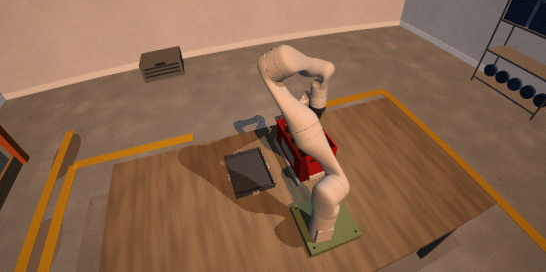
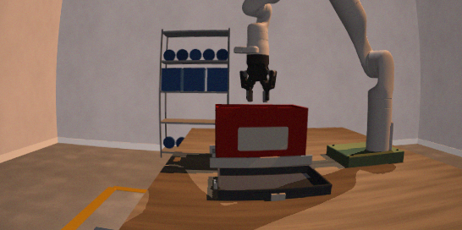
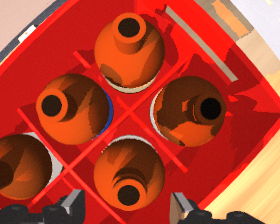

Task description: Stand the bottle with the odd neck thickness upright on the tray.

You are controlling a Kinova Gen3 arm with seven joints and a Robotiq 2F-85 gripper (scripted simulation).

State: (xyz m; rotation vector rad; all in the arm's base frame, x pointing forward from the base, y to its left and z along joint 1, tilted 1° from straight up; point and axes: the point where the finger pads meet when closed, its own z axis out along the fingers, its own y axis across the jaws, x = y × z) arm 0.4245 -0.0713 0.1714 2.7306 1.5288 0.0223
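The red crate [image 1: 311, 168] [image 2: 228, 132] [image 3: 263, 120] stands on the table. In the wrist view orange-brown bottles stand upright in its compartments: a top one [image 3: 109, 55], a left one [image 3: 83, 125], a right one [image 3: 183, 127], a near one [image 3: 128, 162] and one at the left edge [image 3: 28, 165], its mouth partly cut off. No difference in neck thickness is clear. My gripper [image 2: 257, 96] [image 3: 127, 205] is open and empty above the crate, its fingertips on either side of the near bottle's mouth in the wrist view. The dark tray [image 1: 250, 171] [image 2: 254, 194] holds no bottle.
The tray lies beside the crate, close to its long side. The crate's walls and red dividers [image 3: 151, 140] surround the bottles. The green base plate [image 1: 347, 221] [image 2: 338, 156] of the arm stands near one end of the crate. A shelf rack [image 2: 195, 33] stands beyond the table.
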